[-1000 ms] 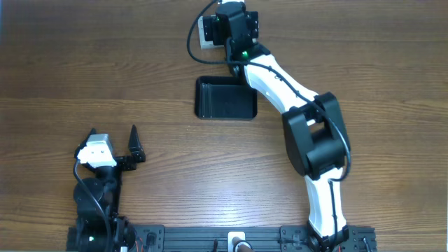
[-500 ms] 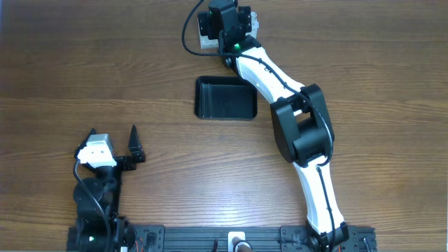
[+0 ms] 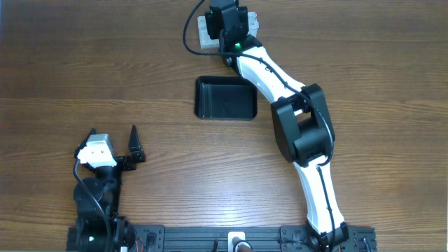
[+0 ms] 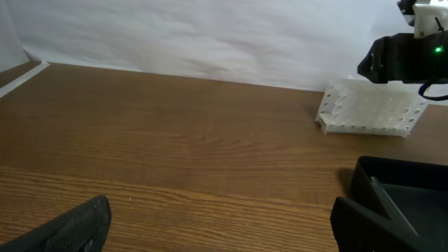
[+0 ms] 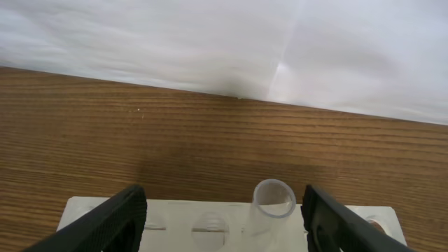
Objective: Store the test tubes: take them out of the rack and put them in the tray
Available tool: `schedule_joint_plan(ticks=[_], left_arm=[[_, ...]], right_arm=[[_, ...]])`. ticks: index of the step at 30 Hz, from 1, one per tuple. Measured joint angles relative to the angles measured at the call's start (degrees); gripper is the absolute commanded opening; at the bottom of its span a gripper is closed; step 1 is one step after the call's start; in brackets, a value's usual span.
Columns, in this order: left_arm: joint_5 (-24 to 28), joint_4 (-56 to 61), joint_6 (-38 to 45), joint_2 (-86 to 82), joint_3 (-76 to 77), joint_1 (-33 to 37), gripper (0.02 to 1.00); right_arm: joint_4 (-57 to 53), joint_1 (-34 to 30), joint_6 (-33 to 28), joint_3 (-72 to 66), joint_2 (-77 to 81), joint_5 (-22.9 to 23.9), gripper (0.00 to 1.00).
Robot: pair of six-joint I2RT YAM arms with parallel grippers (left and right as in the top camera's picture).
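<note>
The white test tube rack (image 3: 204,33) stands at the far middle of the table. My right gripper (image 3: 225,21) hangs over it. In the right wrist view the right gripper (image 5: 224,201) is open, its black fingers (image 5: 105,220) wide to either side of one clear test tube (image 5: 271,204) standing upright in the rack (image 5: 91,210). The fingers do not touch the tube. The black tray (image 3: 225,99) lies just nearer than the rack, with a clear test tube lying along its left side. My left gripper (image 3: 113,138) rests open near the front left, far from both; from it I see the rack (image 4: 371,108) and tray (image 4: 406,189).
Bare wooden tabletop (image 3: 105,70) surrounds the rack and tray. A white backdrop (image 5: 210,42) rises behind the table's far edge, close to the rack. The right arm (image 3: 301,133) stretches diagonally past the tray's right side.
The right arm swung left and a little farther out over the rack during the first half second, then held nearly still. The left arm stayed put.
</note>
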Motion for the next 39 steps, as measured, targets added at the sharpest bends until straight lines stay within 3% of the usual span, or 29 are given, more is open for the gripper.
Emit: schedule_joint_plan(ticks=[13,24,33,39], left_arm=[[0.0,0.0,0.0,0.0,-0.02,0.0,1.0],[0.0,0.0,0.0,0.0,0.0,0.0,1.0],[0.0,0.02,0.0,0.0,-0.02,0.0,1.0],[0.0,0.0,0.0,0.0,0.0,0.0,1.0]], right_arm=[[1.81,-1.11,-0.2,0.07,1.6,0.0,0.617],[3.08,-1.11,-0.33,0.09,1.77,0.0,0.36],[3.21,-1.11,-0.59,0.09,1.77,-0.02,0.251],[3.23,-1.18,-0.79,0.09,1.77,0.17,0.119]])
